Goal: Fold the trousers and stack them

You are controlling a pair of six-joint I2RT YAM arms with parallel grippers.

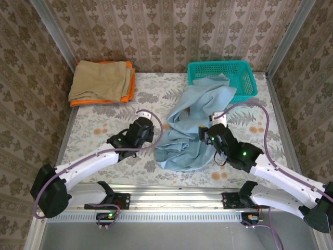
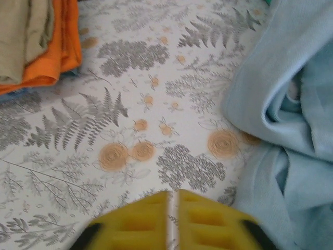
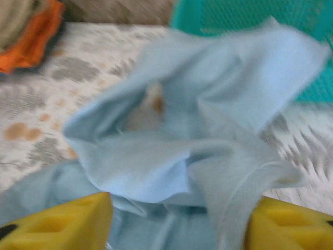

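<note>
My right gripper [image 3: 179, 202] has its fingers wide apart, and soft blue cloth sits between them. One fold hangs over one finger. I don't think I am pinching it, because the fingers look too far apart for that. My left gripper [image 2: 173, 195] has its fingers almost together, with just a thin slit, and nothing in it. It hangs over the bare table [image 2: 130, 104].

The trousers [image 1: 195, 112] are a crumpled heap. One end lies over the front edge of the basket [image 1: 248, 86]. The rest runs away from the basket toward me and a bit to the left, so the long way of the heap goes from the basket to the near edge. They are not flat and not folded yet.

My right gripper is on the heap, in front of the basket. My left gripper is farther left of the basket, just beside the heap's left edge but not touching. The cloth lies to its right. My right arm is the nearer one. Far left of the basket sits the folded stack [image 1: 101, 80], tan on orange.
</note>
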